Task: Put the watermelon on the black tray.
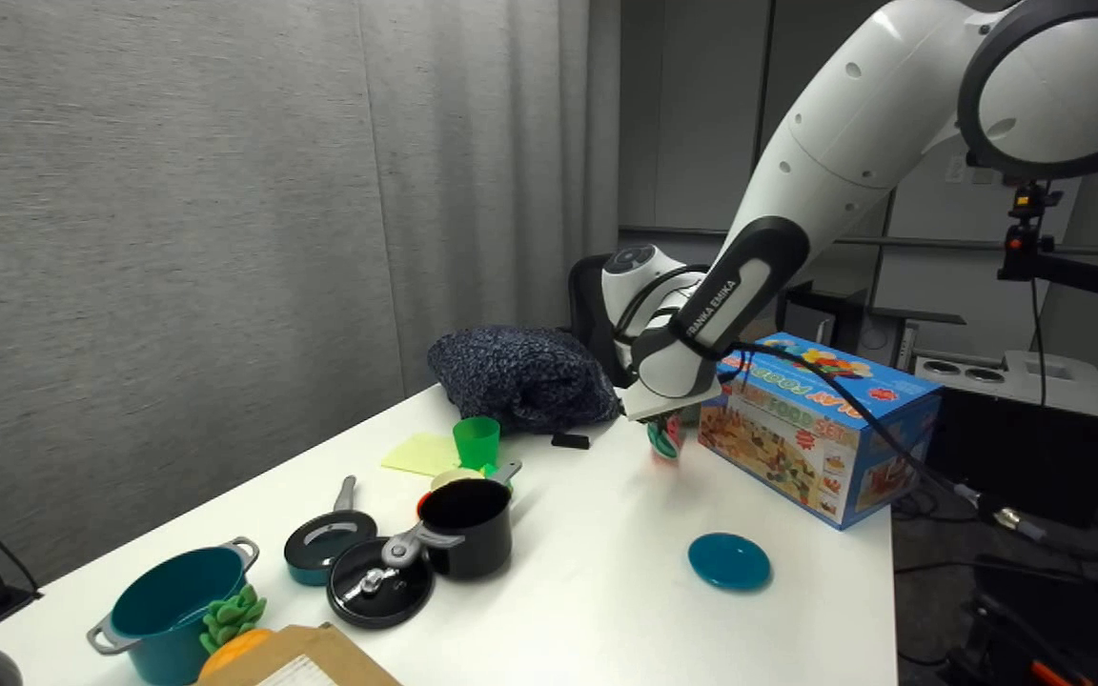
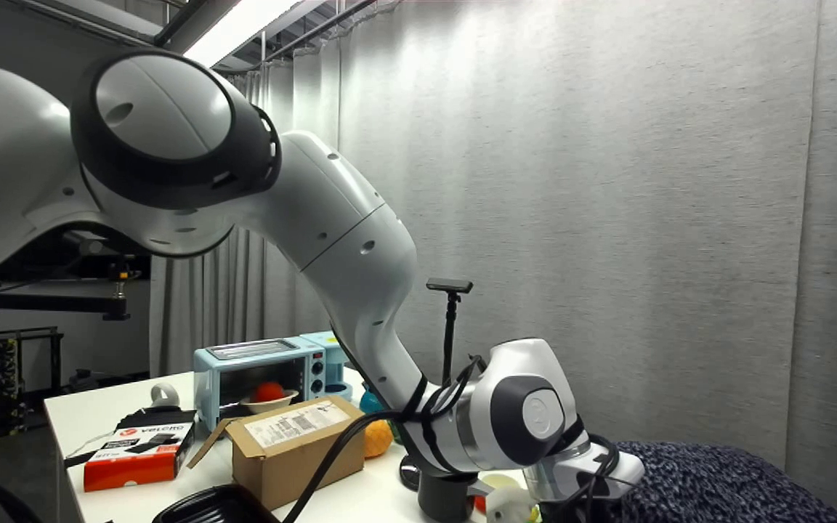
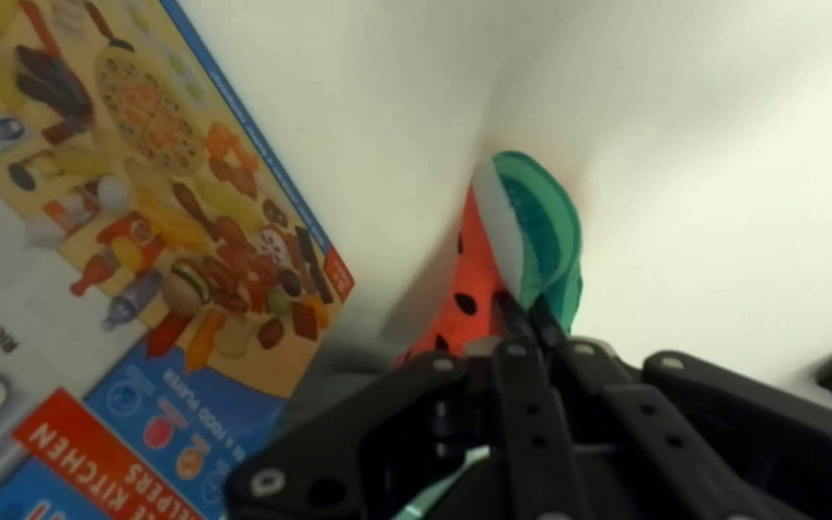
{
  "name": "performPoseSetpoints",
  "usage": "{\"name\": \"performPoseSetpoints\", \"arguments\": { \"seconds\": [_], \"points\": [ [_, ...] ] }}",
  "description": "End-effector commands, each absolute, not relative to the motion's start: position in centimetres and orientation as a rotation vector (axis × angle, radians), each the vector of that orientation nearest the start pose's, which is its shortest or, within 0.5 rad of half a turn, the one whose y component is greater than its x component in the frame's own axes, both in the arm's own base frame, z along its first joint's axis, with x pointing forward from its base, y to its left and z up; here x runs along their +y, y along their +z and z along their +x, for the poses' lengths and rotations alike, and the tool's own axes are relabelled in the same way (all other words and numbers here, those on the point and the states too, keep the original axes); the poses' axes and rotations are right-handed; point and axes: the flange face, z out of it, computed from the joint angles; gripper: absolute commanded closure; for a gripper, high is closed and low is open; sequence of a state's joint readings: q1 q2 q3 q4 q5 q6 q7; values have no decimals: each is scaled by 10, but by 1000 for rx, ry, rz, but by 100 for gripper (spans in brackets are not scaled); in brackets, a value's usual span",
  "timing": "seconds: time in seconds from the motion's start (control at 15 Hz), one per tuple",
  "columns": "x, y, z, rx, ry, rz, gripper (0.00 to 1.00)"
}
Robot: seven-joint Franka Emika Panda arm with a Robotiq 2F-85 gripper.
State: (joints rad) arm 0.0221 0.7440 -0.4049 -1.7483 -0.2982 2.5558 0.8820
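Watermelon slice [image 3: 506, 249], toy, red, black-seeded, green-rinded: held in the clenched jaws — partly hidden behind them in the wrist view; whether it touches the white tabletop [image 1: 606, 610], cannot tell. Tray [image 2: 216, 506], black: cut off by the lower edge of an exterior view. Carton [image 2: 309, 457], brown cardboard: just beside the tray, one flap out. Box [image 1: 787, 429], blue, printed with play food: near the slice. Disc [image 1: 729, 561], flat, round, teal: on the tabletop, apart from the slice. Arm [image 2: 360, 240], white — covers part of the tabletop in an exterior view.
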Motion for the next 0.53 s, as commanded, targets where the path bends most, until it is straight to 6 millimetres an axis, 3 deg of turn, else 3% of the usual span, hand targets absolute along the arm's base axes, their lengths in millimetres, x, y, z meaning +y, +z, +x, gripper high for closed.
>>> {"name": "performPoseSetpoints", "arguments": {
  "seconds": [0.0,0.27,0.47],
  "points": [
    [-203,220,636,1369,-389,-3145,99],
    [-180,249,639,1201,-387,-3125,99],
    [-151,263,632,988,-325,-3118,99]
  ]
}}
